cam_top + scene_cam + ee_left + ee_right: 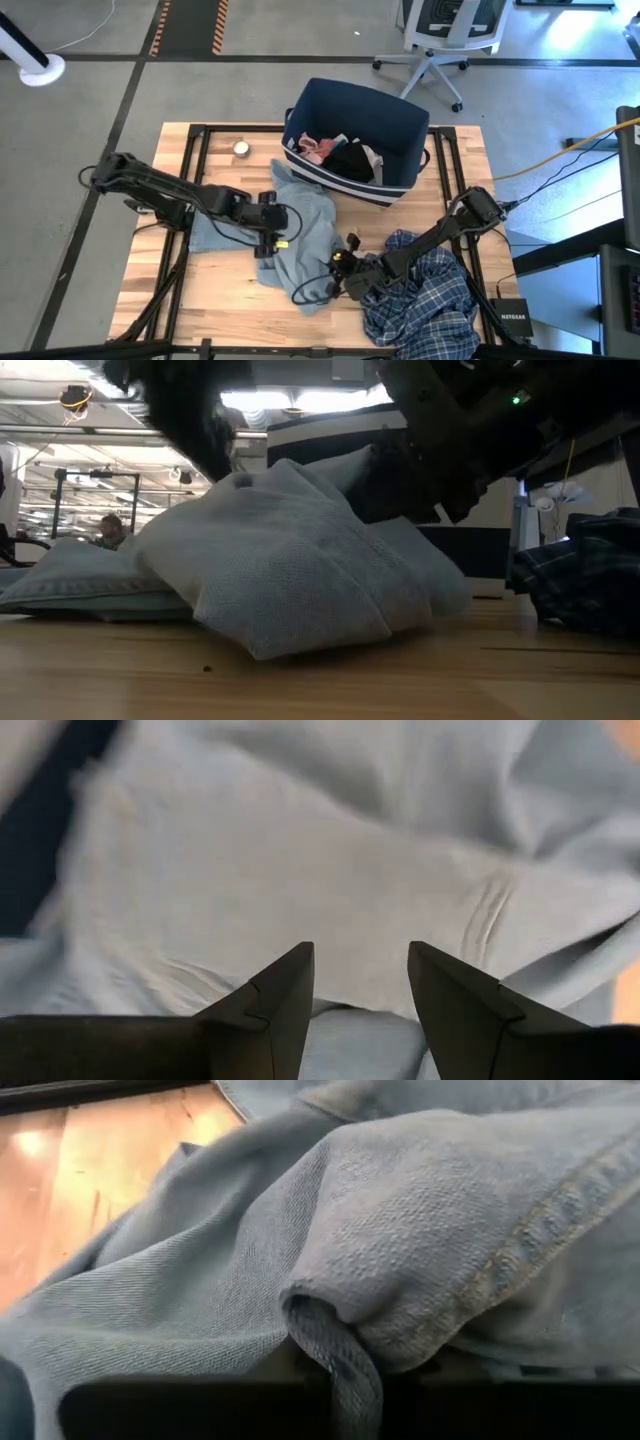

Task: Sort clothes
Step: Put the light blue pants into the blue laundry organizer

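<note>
Bunched denim (300, 240) lay mid-desk (220, 290), beneath the moving left end effector (268, 245) with fingers parted and met by the right end effector (335, 268) (grip hidden), likely for a two-armed lift toward the bin (400, 120) beyond.

The bin (362, 130) stood at the table's (470, 190) far edge with small clothes (340, 155) in it. Before the bin lay the denim (305, 240); my left gripper (268, 240) moved above it. Right of the denim lay the plaid shirt (430, 295).
</note>
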Tool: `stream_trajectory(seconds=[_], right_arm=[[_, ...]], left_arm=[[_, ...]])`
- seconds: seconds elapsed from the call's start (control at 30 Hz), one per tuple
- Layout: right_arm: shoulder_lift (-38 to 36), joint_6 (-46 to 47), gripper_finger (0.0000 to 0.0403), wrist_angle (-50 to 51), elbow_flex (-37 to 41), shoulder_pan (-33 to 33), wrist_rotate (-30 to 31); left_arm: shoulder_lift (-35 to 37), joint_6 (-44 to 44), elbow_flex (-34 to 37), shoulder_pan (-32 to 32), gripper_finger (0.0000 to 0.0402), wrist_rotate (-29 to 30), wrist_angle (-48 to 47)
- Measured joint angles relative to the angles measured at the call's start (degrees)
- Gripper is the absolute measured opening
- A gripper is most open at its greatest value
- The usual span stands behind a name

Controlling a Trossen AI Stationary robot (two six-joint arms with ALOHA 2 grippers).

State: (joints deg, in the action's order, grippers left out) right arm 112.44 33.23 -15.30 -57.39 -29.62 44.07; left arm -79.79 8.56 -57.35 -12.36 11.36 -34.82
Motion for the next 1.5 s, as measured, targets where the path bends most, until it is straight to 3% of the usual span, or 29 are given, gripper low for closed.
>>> stream_trajectory(seconds=[0.17, 0.37, 0.7, 1.03, 1.33, 1.43, 1.5], right_arm=[[-0.3, -3.8, 0.0052, 0.1, -1.1, 0.1, -0.4], [-0.5, -13.4, 0.0043, 8.1, -8.4, 0.1, -0.5], [-0.6, -27.6, 0.0045, 42.1, -35.3, 1.5, 1.8], [-0.6, -45.5, 0.0044, 51.7, -55.8, 6.3, 2.9], [-0.6, -53.0, 0.0044, 62.1, -72.5, 10.9, 7.5], [-0.7, -55.6, 0.0044, 63.2, -77.7, 12.3, 9.9], [-2.7, -61.1, 0.0044, 58.2, -76.5, 13.3, 12.4]], left_arm=[[9.2, -2.2, -2.0, -2.5, 0.0158, 7.6, -0.4], [23.1, -6.0, -2.3, -4.7, 0.0158, 19.4, 0.2], [40.8, 6.6, -2.2, -4.9, 0.0158, 22.0, -12.1], [41.7, 10.2, -2.1, -4.9, 0.0158, 21.9, -14.6], [38.3, 11.1, -2.1, -4.9, 0.0158, 21.9, -16.6], [38.0, 11.2, -2.1, -4.9, 0.0158, 21.9, -16.4], [38.0, 11.2, -2.1, -4.9, 0.0158, 21.9, -16.4]])
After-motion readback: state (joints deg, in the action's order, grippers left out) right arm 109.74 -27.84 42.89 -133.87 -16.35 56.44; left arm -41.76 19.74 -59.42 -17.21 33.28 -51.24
